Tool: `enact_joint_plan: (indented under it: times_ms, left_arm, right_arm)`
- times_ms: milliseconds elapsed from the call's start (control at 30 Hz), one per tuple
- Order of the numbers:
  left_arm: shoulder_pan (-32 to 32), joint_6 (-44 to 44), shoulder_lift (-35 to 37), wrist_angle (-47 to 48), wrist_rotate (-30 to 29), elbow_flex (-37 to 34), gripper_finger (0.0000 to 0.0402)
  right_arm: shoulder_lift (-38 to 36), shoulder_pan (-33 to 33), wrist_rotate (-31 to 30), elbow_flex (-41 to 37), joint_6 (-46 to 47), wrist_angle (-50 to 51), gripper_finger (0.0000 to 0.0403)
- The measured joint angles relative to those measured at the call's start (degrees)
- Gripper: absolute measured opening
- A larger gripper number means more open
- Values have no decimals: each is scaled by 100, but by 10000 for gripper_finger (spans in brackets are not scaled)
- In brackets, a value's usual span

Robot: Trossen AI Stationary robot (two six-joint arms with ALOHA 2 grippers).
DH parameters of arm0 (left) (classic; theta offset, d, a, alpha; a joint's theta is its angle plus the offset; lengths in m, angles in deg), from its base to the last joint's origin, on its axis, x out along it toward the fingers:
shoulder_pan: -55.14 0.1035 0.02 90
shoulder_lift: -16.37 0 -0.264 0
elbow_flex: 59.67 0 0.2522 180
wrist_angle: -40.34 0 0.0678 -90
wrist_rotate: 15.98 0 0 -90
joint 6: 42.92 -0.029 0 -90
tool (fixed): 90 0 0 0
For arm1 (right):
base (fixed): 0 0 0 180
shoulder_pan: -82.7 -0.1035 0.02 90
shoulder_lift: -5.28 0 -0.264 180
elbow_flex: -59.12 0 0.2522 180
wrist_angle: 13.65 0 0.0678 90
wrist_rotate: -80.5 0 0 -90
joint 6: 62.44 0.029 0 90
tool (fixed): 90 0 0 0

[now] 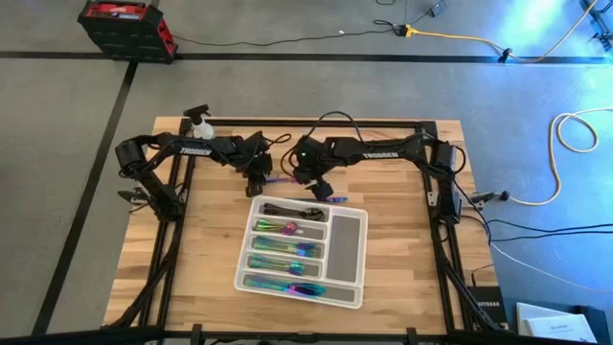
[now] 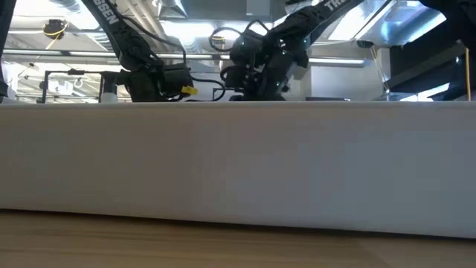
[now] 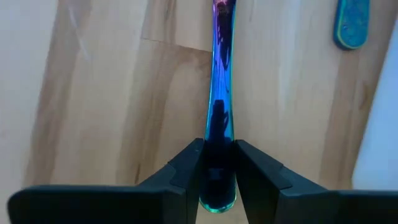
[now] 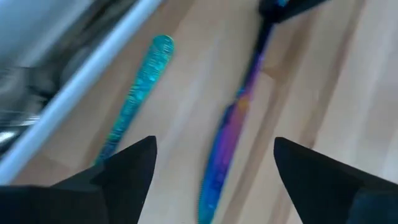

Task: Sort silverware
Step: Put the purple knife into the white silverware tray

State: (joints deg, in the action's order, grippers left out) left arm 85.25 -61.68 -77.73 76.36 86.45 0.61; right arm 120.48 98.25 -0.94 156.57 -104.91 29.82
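Spanning most of the high view, the wooden desk (image 1: 383, 259) has bare board on both sides of the white tray (image 1: 347, 240), which lies tilted near the middle; the room between the tray's far rim and the two arms is tight. Sorted silverware (image 1: 283, 254) fills the tray's long compartments, dark pieces in the farthest one, the square compartment bare. Left tool (image 3: 217, 177) sits just beyond the tray's far rim, fingers closed narrow on the handle end of an iridescent blue-purple utensil (image 3: 221, 93) stretching forward over the wood. Right tool (image 4: 214, 171) hovers close opposite, fingers spread wide, that same utensil lying between them, ungripped. A teal utensil handle (image 4: 140, 87) lies just beside the tray wall. The gripped piece has a knife-like blade; the teal one's head is cut off, its type unclear. Low view: tray wall blocks nearly everything.
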Motion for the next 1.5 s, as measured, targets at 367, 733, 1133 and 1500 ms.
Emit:
enact_joint_plan:
  times_ms: [367,733,1133,1500]
  left_arm:
    - [0,61,0,1,97,0,75]
    - [4,190,0,22,246,2,75]
    - [4,190,0,65,296,4,75]
    - [4,190,0,88,421,4,76]
  right_arm:
    - [6,-94,-607,-586,52,-1056,308]
    - [18,-173,-733,-1115,201,-1984,308]
    - [207,-166,-958,-1126,356,-2000,307]
    - [336,-166,-1050,-1104,340,-2011,247]
